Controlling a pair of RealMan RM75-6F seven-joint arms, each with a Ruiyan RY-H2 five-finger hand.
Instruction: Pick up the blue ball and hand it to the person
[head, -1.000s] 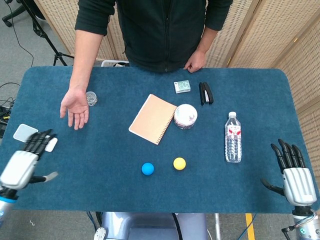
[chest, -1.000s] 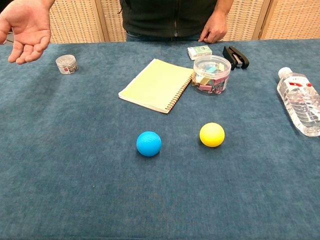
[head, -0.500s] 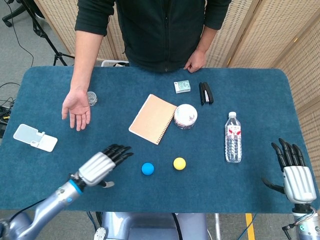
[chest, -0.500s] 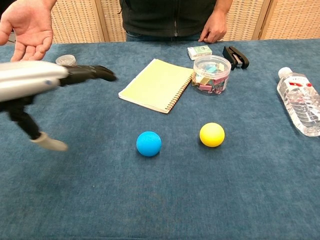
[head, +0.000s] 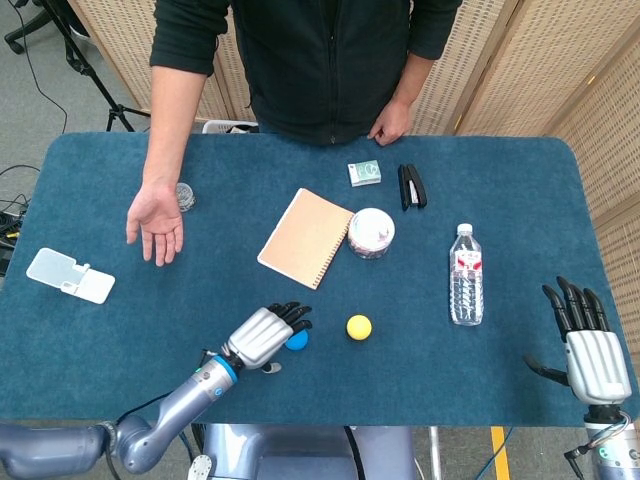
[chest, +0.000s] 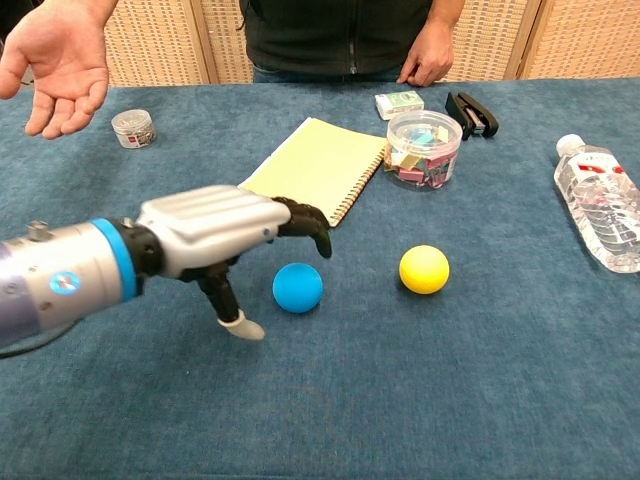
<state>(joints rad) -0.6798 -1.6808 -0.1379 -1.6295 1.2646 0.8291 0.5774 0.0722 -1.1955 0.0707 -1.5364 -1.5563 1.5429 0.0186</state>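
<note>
The blue ball (chest: 298, 288) lies on the blue table near the front middle; in the head view only its right part (head: 298, 341) shows under my fingers. My left hand (chest: 232, 232) (head: 263, 336) hovers over the ball's left side, fingers arched above it and thumb down beside it, not closed on it. The person's open palm (head: 155, 220) (chest: 58, 58) waits at the far left. My right hand (head: 586, 350) stays open at the table's front right corner, out of the chest view.
A yellow ball (chest: 424, 269) sits just right of the blue one. Behind lie a spiral notebook (chest: 315, 170), a clear tub of clips (chest: 423, 148), a stapler (chest: 472, 112), a small box (chest: 399, 103), a water bottle (chest: 604, 211), a small tin (chest: 132, 128) and a white case (head: 70, 275).
My left hand has swept from the table's left edge rightward to the blue ball and now arches over it. The right hand has not moved.
</note>
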